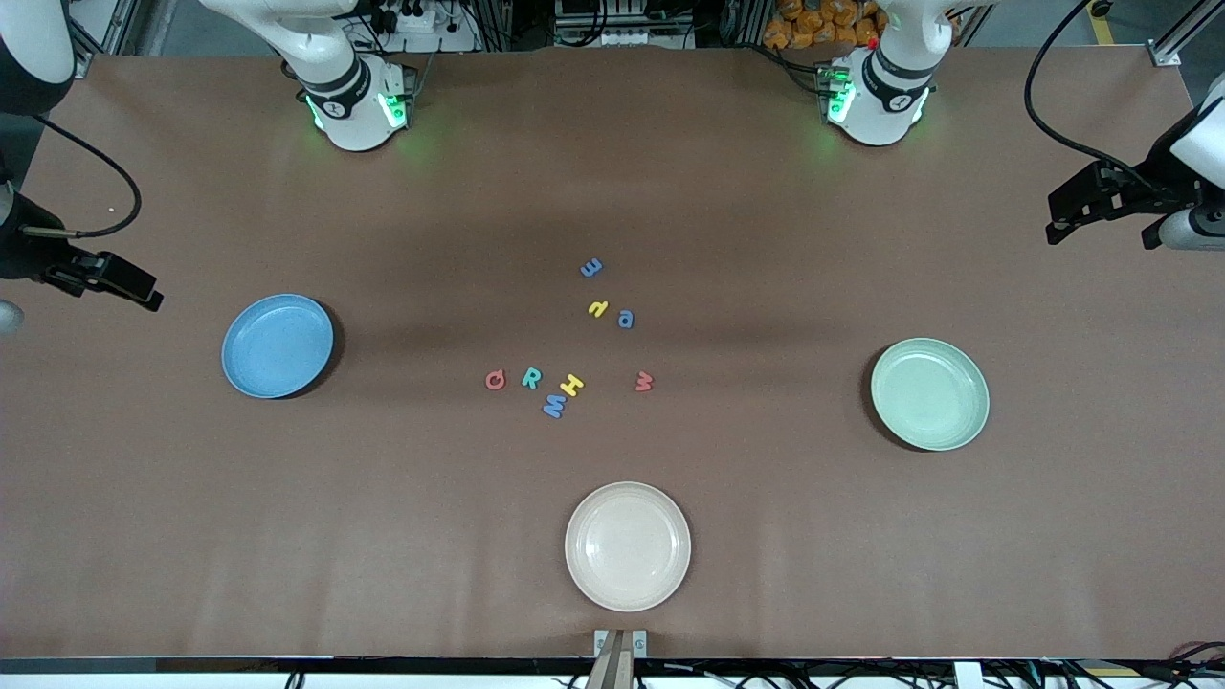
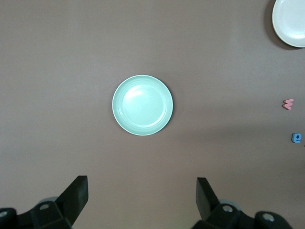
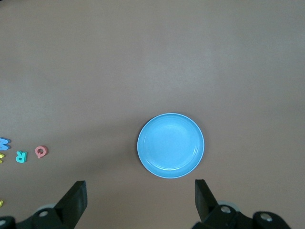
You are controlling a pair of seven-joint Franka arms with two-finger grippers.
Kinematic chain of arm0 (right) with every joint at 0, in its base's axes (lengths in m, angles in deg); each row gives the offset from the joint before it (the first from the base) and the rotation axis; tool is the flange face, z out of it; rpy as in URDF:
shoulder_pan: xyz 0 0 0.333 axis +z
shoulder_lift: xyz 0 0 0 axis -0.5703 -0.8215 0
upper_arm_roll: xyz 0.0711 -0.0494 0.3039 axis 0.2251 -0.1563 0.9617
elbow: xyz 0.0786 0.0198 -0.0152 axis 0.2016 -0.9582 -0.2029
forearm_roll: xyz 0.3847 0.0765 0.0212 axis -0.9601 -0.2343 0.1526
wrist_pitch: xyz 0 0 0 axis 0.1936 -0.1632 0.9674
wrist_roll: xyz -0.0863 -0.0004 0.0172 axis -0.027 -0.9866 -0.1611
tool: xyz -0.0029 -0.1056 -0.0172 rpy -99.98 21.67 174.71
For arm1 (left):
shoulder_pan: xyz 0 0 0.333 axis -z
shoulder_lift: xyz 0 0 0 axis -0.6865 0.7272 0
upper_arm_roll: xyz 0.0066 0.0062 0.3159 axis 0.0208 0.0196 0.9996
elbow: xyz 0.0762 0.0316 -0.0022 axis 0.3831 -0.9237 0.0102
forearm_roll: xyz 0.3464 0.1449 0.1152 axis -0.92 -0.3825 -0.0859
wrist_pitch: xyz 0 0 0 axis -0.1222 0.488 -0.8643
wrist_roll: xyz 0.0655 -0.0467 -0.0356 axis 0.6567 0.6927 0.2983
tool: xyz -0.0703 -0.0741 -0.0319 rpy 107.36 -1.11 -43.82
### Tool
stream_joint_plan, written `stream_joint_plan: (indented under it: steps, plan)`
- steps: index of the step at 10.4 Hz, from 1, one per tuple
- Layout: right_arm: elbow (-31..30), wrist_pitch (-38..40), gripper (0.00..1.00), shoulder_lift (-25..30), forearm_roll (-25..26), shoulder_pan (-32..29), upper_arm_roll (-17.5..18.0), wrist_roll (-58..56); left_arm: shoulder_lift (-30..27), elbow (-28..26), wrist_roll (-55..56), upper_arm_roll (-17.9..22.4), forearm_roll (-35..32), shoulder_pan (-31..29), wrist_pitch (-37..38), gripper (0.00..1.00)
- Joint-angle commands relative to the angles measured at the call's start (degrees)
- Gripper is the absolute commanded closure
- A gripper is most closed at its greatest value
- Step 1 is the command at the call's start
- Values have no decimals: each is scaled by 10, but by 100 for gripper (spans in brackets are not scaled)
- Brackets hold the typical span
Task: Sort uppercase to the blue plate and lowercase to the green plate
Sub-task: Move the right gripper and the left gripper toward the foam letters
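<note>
Eight foam letters loose mid-worktop; all three plates bare; both arms wait at the ends.

Capitals in a row: red Q (image 1: 495, 381), teal R (image 1: 531, 378), yellow H (image 1: 571, 385), with blue M (image 1: 554, 408) touching the H on the side nearer the front camera. Small letters: blue e (image 1: 592, 268) nearest the bases, yellow n (image 1: 598, 308) just beside blue a (image 1: 626, 319), red w (image 1: 644, 382) apart, toward the left arm's end. Blue plate (image 1: 278, 345) sits toward the right arm's end, green plate (image 1: 929, 393) toward the left arm's end, cream plate (image 1: 628, 545) nearest the front camera. Left end effector (image 2: 142, 200) hangs over bare worktop (image 1: 383, 526) near the green plate, fingers (image 2: 76, 193) spread, nothing between them. Right end effector (image 3: 141, 200) hangs near the blue plate, fingers (image 3: 75, 198) likewise spread and holding nothing.
</note>
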Motion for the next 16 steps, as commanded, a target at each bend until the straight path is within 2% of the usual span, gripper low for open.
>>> stream_joint_plan:
  steps: [1,3,4,6,8,10,11,14,16]
  plan:
    - [-20,-16,0,11,-5,-1,0,-4,12,-1,-14,-3,-13,4,6,0]
    - [-23,-26,0,6,-5,7,4,7,42,-1,-5,-3,-14,33,5,0]
    - [-23,-29,0,2,-7,17,4,24,53,-2,15,-3,-19,75,1,0]
    - [-23,-44,0,-17,-10,37,11,68,94,2,126,-3,-47,138,-11,0]
    - [-23,-79,0,-52,-10,64,13,134,135,2,151,-9,-49,172,-51,0]
    - [-23,-135,0,-100,-10,83,39,208,184,0,226,-9,-51,223,-120,0]
    - [-23,-172,0,-129,-10,97,40,221,211,1,269,-9,-50,244,-145,0]
    - [-23,-283,0,-223,-10,136,40,275,280,1,284,-9,-52,305,-232,0]
    - [-24,-320,0,-272,-11,140,57,298,330,2,306,-8,-51,328,-297,0]
